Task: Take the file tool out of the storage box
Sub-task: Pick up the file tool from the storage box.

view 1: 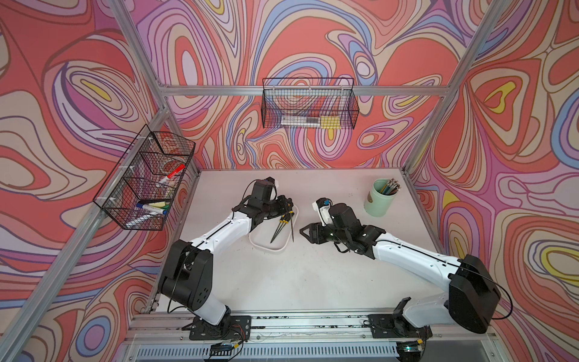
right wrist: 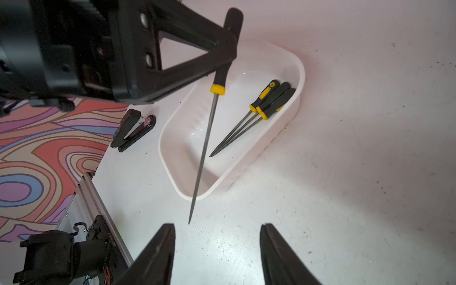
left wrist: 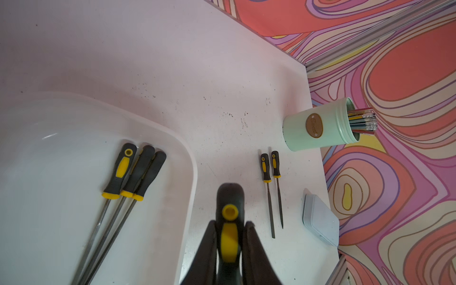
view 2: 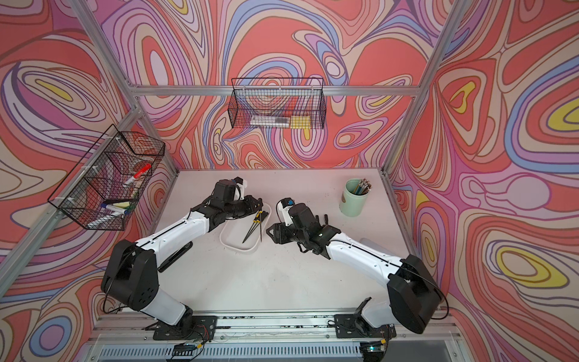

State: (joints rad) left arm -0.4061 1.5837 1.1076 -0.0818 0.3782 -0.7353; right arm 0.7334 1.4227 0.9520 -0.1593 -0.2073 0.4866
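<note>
The storage box (view 1: 269, 247) (right wrist: 302, 71) is a shallow white tray on the table, left of centre. Three black-and-yellow files (view 1: 279, 227) (left wrist: 133, 172) (right wrist: 266, 103) lie together inside it. My left gripper (left wrist: 230, 223) (view 1: 290, 209) is shut on the handle of a fourth file tool (right wrist: 209, 128) (view 1: 292, 228). That file hangs over the box's right rim, blade pointing toward the table front. My right gripper (right wrist: 217, 227) (view 1: 303, 232) is just right of the box, open, with only bare table between its fingers.
Two more files (left wrist: 270, 177) lie on the table near a mint-green pencil cup (view 1: 379, 200) (left wrist: 318, 130). A grey tin (left wrist: 320, 222) lies beside them. A black stapler (right wrist: 133, 130) sits left of the box. Wire baskets (view 1: 308, 106) (view 1: 147, 178) hang on the walls.
</note>
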